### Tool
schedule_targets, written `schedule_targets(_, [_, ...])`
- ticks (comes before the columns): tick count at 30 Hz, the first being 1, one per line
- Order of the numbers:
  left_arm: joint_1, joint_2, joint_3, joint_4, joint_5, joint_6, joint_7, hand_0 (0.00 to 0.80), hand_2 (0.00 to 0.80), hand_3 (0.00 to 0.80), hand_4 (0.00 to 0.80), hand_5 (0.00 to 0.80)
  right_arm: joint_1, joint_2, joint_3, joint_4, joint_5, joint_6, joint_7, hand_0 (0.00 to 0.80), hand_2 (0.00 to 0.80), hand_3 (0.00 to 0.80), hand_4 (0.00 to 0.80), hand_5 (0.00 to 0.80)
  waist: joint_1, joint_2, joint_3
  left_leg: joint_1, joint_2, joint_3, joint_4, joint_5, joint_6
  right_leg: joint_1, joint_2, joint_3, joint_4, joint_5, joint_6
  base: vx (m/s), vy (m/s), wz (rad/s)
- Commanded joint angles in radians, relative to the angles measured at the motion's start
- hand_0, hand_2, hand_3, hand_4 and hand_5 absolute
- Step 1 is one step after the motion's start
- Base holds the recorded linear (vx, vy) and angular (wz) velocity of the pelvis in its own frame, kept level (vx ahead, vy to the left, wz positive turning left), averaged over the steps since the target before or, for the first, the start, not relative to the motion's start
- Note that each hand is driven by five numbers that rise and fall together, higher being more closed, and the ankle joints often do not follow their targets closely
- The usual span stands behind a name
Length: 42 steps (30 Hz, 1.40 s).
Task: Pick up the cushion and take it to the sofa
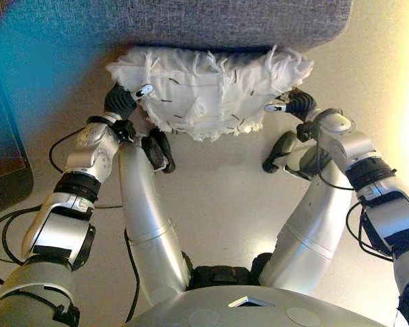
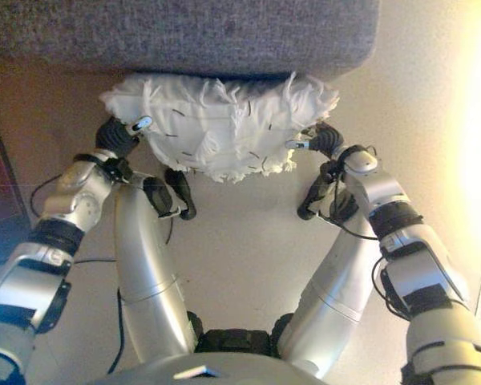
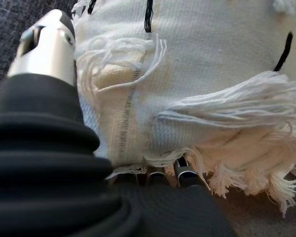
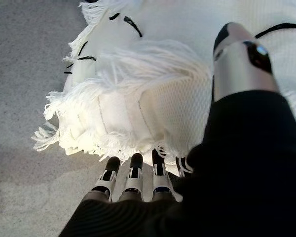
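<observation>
A white fringed cushion (image 1: 204,88) with short black stitches is between my two hands, its far edge against the front of the grey sofa (image 1: 225,20). My left hand (image 1: 123,102) is open at its left end, with the thumb (image 3: 47,44) on top and the fingers (image 3: 185,173) underneath. My right hand (image 1: 300,105) is open at its right end the same way, with the thumb (image 4: 241,54) on top and the fingers (image 4: 133,175) under the fringe. The cushion (image 2: 216,120) is on the floor.
The sofa runs across the top of the eye views and ends at the upper right (image 1: 344,27). A dark piece of furniture (image 1: 3,157) stands at the left. Pale floor (image 1: 218,204) lies below the cushion.
</observation>
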Motion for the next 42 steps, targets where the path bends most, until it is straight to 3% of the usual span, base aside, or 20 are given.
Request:
schedule_targets(1, [-0.068, -0.056, -0.04, 0.001, 0.04, -0.008, 0.013, 0.0, 0.0, 0.0, 0.0, 0.0, -0.052, 0.035, 0.029, -0.03, 0.036, 0.002, -0.035, 0.0, 0.0, 0.0, 0.0, 0.0, -0.02, 0.033, -0.018, -0.003, 0.024, -0.015, -0.022, -0.057, -0.039, 0.019, -0.004, 0.152, -0.085, 0.022, 0.08, -0.003, 0.04, -0.01])
schedule_targets(12, [-0.105, -0.102, -0.044, -0.038, 0.055, -0.031, 0.039, 0.0, 0.0, 0.0, 0.0, 0.0, -0.095, 0.124, 0.068, -0.129, 0.004, 0.08, -0.108, 0.0, 0.0, 0.0, 0.0, 0.0, -0.02, 0.046, -0.012, -0.006, 0.016, 0.003, -0.032, -0.047, -0.04, 0.022, 0.006, 0.15, -0.104, 0.03, 0.069, -0.001, 0.007, 0.0])
schedule_targets(13, [-0.105, -0.11, -0.043, -0.045, 0.056, -0.033, 0.037, 0.267, 0.267, 0.267, 0.267, 0.267, -0.095, 0.133, 0.07, -0.139, 0.004, 0.088, -0.114, 0.0, 0.0, 0.0, 0.0, 0.0, -0.02, 0.048, -0.012, -0.003, 0.015, 0.005, -0.035, -0.045, -0.04, 0.026, 0.006, 0.15, -0.107, 0.033, 0.07, 0.0, 0.0, 0.0])
schedule_targets(14, [-0.104, -0.115, -0.044, -0.05, 0.057, -0.037, 0.035, 0.445, 0.445, 0.445, 0.445, 0.445, -0.093, 0.138, 0.071, -0.143, 0.002, 0.09, -0.118, 0.0, 0.0, 0.0, 0.0, 0.0, -0.02, 0.049, -0.011, -0.001, 0.016, 0.006, -0.037, -0.043, -0.04, 0.028, 0.007, 0.15, -0.109, 0.035, 0.07, 0.0, 0.0, 0.0])
schedule_targets(15, [-0.101, -0.122, -0.043, -0.055, 0.058, -0.043, 0.03, 0.8, 0.8, 0.8, 0.8, 0.8, -0.089, 0.145, 0.072, -0.15, -0.003, 0.095, -0.124, 0.442, 0.442, 0.442, 0.442, 0.442, -0.02, 0.05, -0.01, 0.001, 0.015, 0.008, -0.04, -0.04, -0.039, 0.03, 0.008, 0.15, -0.111, 0.038, 0.069, 0.0, 0.0, 0.0])
schedule_targets(16, [-0.1, -0.13, -0.044, -0.06, 0.06, -0.049, 0.028, 0.8, 0.8, 0.8, 0.8, 0.8, -0.089, 0.149, 0.073, -0.155, -0.008, 0.098, -0.122, 0.8, 0.8, 0.8, 0.8, 0.8, -0.02, 0.05, -0.009, 0.001, 0.014, 0.008, -0.041, -0.038, -0.04, 0.031, 0.008, 0.151, -0.113, 0.04, 0.069, 0.0, 0.0, 0.0])
schedule_targets(31, [-0.086, -0.178, -0.017, -0.097, 0.115, -0.033, 0.063, 0.8, 0.8, 0.8, 0.8, 0.8, -0.065, 0.196, 0.045, -0.172, -0.037, 0.092, -0.164, 0.8, 0.8, 0.8, 0.8, 0.8, -0.018, 0.05, 0.003, 0.061, 0.027, 0.02, -0.09, -0.014, -0.045, 0.095, 0.008, 0.127, -0.155, 0.06, 0.074, 0.005, -0.016, 0.0])
schedule_targets(36, [-0.063, -0.187, -0.01, -0.095, 0.138, -0.059, 0.067, 0.8, 0.8, 0.8, 0.8, 0.8, -0.034, 0.201, 0.026, -0.165, -0.061, 0.015, -0.204, 0.8, 0.8, 0.8, 0.8, 0.8, -0.019, 0.046, 0.003, 0.101, 0.036, 0.026, -0.138, 0.006, -0.052, 0.133, 0.015, 0.114, -0.197, 0.079, 0.08, 0.007, -0.026, -0.02])
schedule_targets(42, [0.016, -0.217, 0.009, -0.142, 0.188, -0.165, 0.085, 0.8, 0.8, 0.8, 0.8, 0.8, 0.061, 0.218, -0.006, -0.203, -0.096, -0.115, -0.245, 0.8, 0.8, 0.8, 0.8, 0.8, -0.026, 0.038, -0.011, 0.226, 0.044, 0.066, -0.316, 0.071, -0.069, 0.261, 0.033, 0.066, -0.346, 0.14, 0.108, 0.005, -0.025, -0.07])
